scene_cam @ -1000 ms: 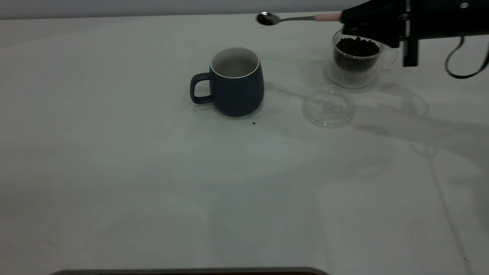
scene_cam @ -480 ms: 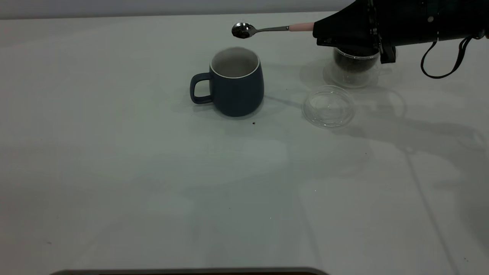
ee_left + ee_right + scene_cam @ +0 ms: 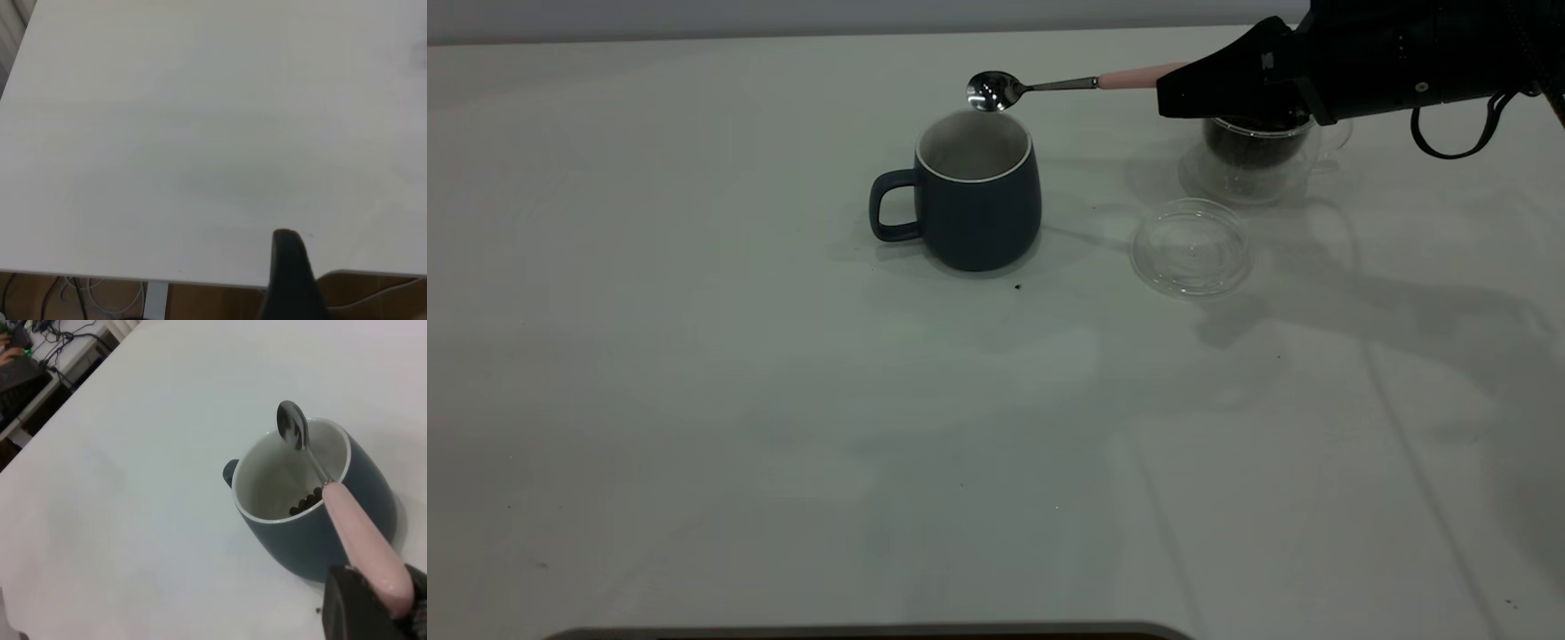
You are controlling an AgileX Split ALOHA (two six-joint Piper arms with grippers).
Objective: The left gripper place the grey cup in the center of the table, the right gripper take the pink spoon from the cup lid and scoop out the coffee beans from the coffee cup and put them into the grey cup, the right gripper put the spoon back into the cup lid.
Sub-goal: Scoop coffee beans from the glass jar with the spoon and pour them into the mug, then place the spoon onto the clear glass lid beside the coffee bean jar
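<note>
The grey cup (image 3: 978, 191) stands upright near the middle of the table (image 3: 783, 400), handle toward the left. My right gripper (image 3: 1172, 89) is shut on the pink spoon (image 3: 1138, 77) by the end of its handle and holds it nearly level. The spoon's shiny bowl (image 3: 990, 91) hovers just over the cup's far rim. In the right wrist view the spoon bowl (image 3: 292, 427) looks bare, and a few coffee beans (image 3: 307, 503) lie inside the grey cup (image 3: 313, 520). The coffee cup (image 3: 1254, 156) with beans stands behind the gripper, partly hidden. The cup lid (image 3: 1192, 247) lies empty in front of it. The left gripper (image 3: 288, 273) hangs over the table's edge.
A tiny dark crumb (image 3: 1017, 286) lies on the table just in front of the grey cup. The table's left half and front carry nothing. In the left wrist view, cables and a wooden surface show beyond the table edge (image 3: 133, 275).
The right gripper has carried the spoon leftward from above the coffee cup and lowered it. The spoon bowl now sits over the grey cup's rim. Cup, lid and coffee cup have not moved.
</note>
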